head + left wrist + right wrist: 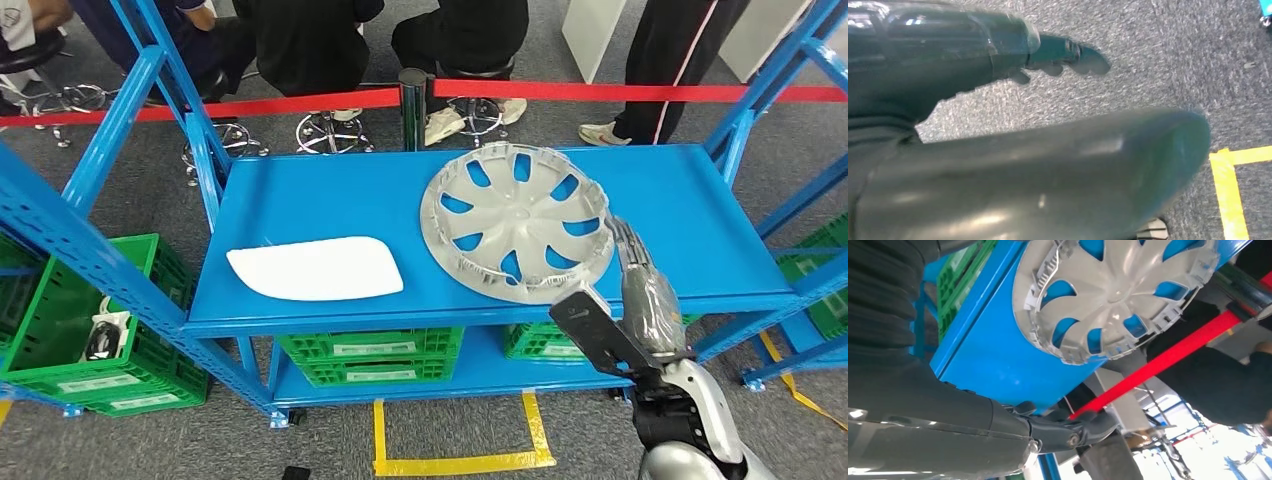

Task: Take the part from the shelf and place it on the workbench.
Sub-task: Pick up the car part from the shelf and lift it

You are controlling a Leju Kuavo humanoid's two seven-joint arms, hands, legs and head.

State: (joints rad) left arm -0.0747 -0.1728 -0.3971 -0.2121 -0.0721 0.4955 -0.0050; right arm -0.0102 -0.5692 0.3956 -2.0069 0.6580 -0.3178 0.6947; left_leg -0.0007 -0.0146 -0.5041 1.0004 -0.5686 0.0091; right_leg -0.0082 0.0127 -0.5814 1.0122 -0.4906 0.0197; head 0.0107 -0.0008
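A silver wheel cover (515,220) lies flat on the blue shelf board (330,200), right of centre. Left of it lies a white curved panel (315,268). My right hand (640,285) hangs over the shelf's front edge at the wheel cover's near right rim, fingers stretched out and apart, holding nothing. In the right wrist view the wheel cover (1113,295) shows a short way beyond my right hand (973,430), with bare blue board between them. My left hand (1013,175) hangs over grey carpet with its fingers (1058,50) extended and nothing in it.
Blue uprights frame the shelf on both sides. Green crates (370,355) sit on the lower level, and another crate (90,320) stands at the left. Behind the shelf runs a red barrier tape (300,103) on a post (412,100), with people beyond. Yellow floor tape (460,462) marks the carpet.
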